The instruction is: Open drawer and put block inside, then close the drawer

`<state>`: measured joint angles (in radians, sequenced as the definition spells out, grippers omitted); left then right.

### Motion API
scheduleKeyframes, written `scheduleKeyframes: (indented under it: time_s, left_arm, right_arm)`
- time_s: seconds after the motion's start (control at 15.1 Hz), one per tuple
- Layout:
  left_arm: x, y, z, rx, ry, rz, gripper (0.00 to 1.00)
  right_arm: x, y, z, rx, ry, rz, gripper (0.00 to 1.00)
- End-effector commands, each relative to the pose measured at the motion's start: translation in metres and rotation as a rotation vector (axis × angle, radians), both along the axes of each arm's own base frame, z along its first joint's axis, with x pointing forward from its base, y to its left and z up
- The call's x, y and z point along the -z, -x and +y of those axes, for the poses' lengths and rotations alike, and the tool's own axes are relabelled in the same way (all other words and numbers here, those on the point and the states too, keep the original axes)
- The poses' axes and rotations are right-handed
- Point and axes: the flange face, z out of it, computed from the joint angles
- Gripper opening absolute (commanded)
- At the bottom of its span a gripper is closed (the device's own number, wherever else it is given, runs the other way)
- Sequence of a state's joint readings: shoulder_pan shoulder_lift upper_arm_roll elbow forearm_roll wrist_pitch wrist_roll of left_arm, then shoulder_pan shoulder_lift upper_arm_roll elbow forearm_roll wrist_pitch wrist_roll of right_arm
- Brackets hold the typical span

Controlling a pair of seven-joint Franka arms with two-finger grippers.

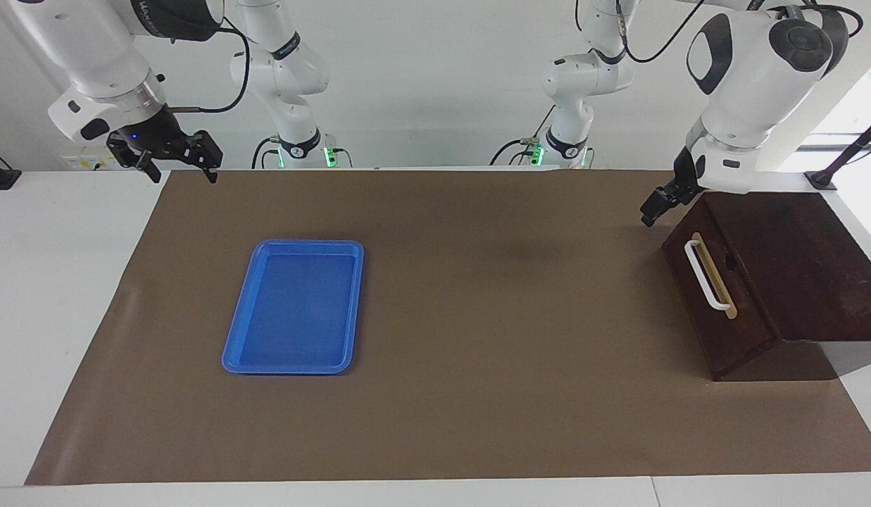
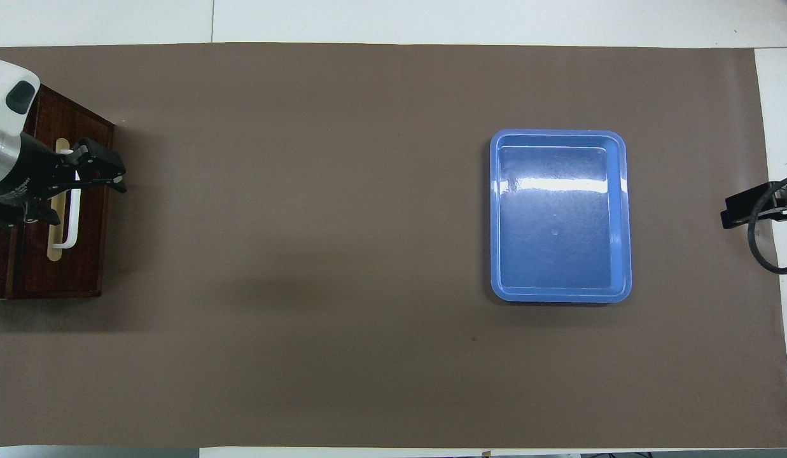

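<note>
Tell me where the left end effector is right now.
The left end effector is raised in the air beside the upper corner of the drawer, clear of the white handle, at the left arm's end of the table.
</note>
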<state>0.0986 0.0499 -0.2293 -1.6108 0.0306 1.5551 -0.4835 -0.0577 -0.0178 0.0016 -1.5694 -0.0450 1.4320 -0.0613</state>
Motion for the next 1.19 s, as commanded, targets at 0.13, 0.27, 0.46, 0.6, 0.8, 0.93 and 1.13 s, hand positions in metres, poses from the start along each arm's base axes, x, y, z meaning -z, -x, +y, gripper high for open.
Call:
scheduleKeyframes:
  time_s: [0.13, 0.27, 0.46, 0.6, 0.8, 0.93, 1.13]
  left_arm:
    - [-0.021, 0.021, -0.001, 0.147, 0.039, 0.002, 1.0]
    - [-0.026, 0.028, -0.006, 0.172, 0.041, 0.006, 1.0]
    - [-0.033, 0.034, -0.006, 0.247, 0.056, 0.014, 1.0]
    - [-0.035, 0.033, -0.003, 0.244, 0.061, 0.006, 1.0]
    - [-0.035, 0.033, -0.013, 0.264, 0.065, -0.002, 1.0]
    - [-0.038, 0.033, 0.001, 0.247, 0.094, -0.004, 1.0]
    - [-0.037, 0.034, 0.005, 0.289, 0.105, 0.01, 1.0]
  right_arm:
    - [-0.003, 0.001, 0.002, 0.011, -0.016, -0.004, 1.0]
    - [-0.004, 0.001, 0.002, 0.011, -0.017, -0.004, 1.0]
    - [-0.004, 0.001, 0.002, 0.011, -0.02, -0.004, 1.0]
    - [-0.004, 0.001, 0.004, 0.011, -0.034, -0.005, 1.0]
    - [-0.004, 0.0, 0.003, 0.012, -0.034, -0.007, 1.0]
    - [-0.004, 0.0, 0.002, 0.014, -0.034, -0.007, 1.0]
    - [-0.004, 0.001, 0.003, 0.012, -0.034, -0.005, 1.0]
